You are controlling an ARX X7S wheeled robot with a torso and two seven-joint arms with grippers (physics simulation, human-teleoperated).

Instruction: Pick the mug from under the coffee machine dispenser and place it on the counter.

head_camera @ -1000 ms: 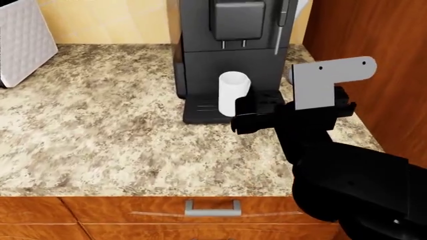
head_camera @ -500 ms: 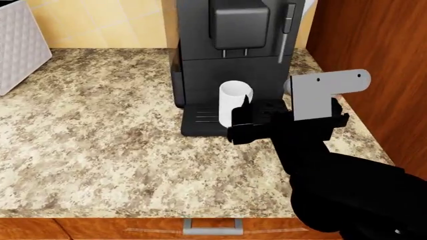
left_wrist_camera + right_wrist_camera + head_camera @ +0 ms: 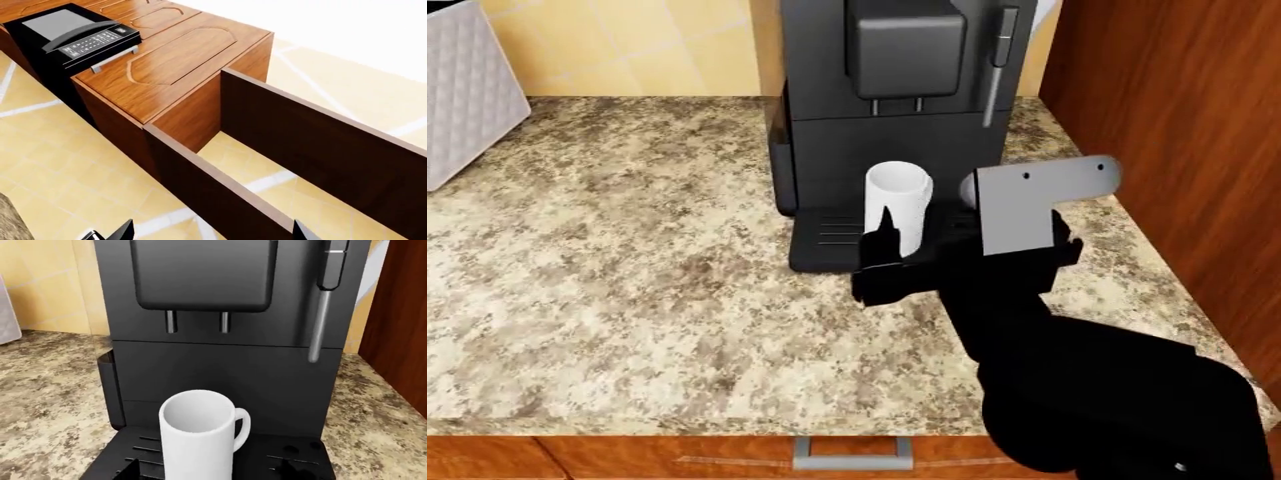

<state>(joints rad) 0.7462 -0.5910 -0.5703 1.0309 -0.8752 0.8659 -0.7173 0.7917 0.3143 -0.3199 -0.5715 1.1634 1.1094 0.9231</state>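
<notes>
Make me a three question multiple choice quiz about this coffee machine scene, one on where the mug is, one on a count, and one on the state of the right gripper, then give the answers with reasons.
1. Where does the mug stand?
A. On the machine's drip tray
B. On the bare counter by the toaster
C. Inside a drawer

2. How many nozzles hang from the coffee machine dispenser?
A. One
B. Two
C. Four

3. What is the right gripper doing?
A. Shut on the mug, lifted clear
B. Open, fingers either side of the mug
C. Shut on the silver wand

Answers:
1. A: the right wrist view shows the mug's base on the slotted black tray, below the spouts.
2. B: two short nozzles show under the spout block.
3. B: the black fingertips sit apart at the mug's two sides, and the mug is on the tray, not lifted.
</notes>
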